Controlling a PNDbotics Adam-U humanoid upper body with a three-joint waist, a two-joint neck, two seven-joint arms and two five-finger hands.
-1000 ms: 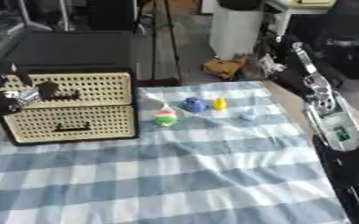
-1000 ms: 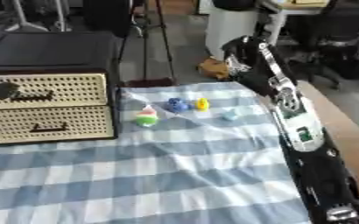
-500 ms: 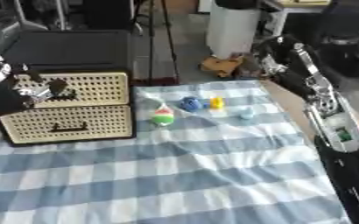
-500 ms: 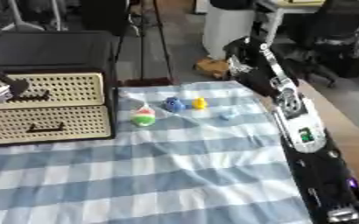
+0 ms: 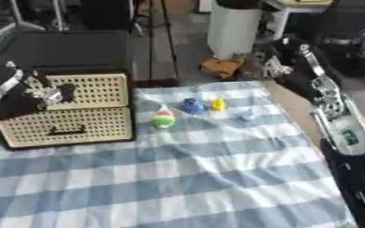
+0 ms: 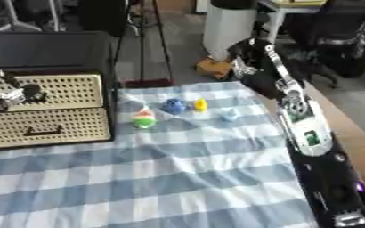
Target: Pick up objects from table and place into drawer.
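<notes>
A black cabinet [image 5: 61, 53] with two cream wicker drawer fronts stands at the left of the table. Both drawers look closed. My left hand [image 5: 42, 91] is at the front of the upper drawer [image 5: 96, 91], right beside its dark handle [image 5: 65, 91]. Four small toys lie on the cloth to the cabinet's right: a green, white and red one [image 5: 163, 119], a blue one [image 5: 191, 106], a yellow one [image 5: 217, 104] and a pale blue one [image 5: 248, 116]. My right hand [image 6: 244, 67] hangs past the table's far right edge, fingers relaxed and holding nothing.
A blue and white checked cloth [image 5: 201, 178] covers the table, rumpled in the middle. My right arm [image 5: 341, 133] runs along the table's right edge. Beyond the table stand a white bin [image 5: 232, 29], a brown object on the floor [image 5: 221, 67] and an office chair [image 5: 349, 31].
My left hand has moved right across the upper drawer front toward its handle. The view has shifted a little. The toys and my right arm stay where they were.
</notes>
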